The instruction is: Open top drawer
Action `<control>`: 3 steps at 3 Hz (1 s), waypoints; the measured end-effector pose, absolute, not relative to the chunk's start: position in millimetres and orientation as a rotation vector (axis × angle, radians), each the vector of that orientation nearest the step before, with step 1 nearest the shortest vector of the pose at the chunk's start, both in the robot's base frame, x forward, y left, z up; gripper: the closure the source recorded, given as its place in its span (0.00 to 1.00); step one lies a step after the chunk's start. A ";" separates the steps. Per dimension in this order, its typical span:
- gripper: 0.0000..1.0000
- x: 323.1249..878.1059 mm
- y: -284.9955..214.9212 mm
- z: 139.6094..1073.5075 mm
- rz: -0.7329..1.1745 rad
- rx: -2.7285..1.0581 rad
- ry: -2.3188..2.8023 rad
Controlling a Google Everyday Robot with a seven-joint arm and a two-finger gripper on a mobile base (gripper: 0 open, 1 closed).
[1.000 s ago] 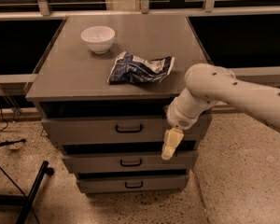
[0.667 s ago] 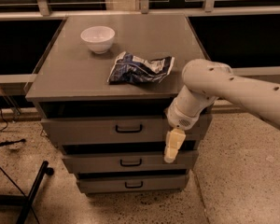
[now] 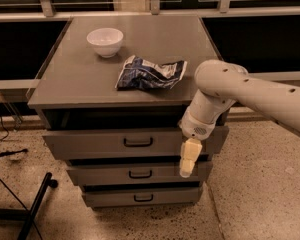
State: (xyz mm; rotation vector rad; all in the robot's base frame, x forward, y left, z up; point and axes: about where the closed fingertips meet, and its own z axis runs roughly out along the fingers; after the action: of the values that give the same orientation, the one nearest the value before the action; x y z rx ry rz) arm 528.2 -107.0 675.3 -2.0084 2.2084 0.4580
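Note:
The top drawer (image 3: 90,143) is the widest grey front under the cabinet top, with a small black bar handle (image 3: 138,142) at its centre. Its front stands forward of the two drawer fronts below. My gripper (image 3: 187,167) hangs point-down from the white arm, in front of the right part of the drawer fronts, to the right of the handle and a little below it. It is not on the handle.
On the cabinet top (image 3: 80,84) lie a white bowl (image 3: 105,41) at the back left and a crumpled blue chip bag (image 3: 150,73) near the middle. The mid drawer (image 3: 100,174) and the small bottom drawer (image 3: 110,197) are below. A black stand leg (image 3: 36,204) lies on the floor at the left.
The arm and gripper have shifted slightly to the right and down. The top drawer has come out slightly further.

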 end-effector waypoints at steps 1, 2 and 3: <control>0.00 523.6 -108.8 678.0 0.487 -2.014 2.224; 0.00 511.3 -113.9 679.9 0.542 -1.995 2.239; 0.00 505.0 -117.6 681.0 0.576 -1.966 2.248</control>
State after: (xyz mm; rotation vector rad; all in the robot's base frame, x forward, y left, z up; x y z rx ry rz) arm 505.0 -117.6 681.0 -1.9659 2.2485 0.5756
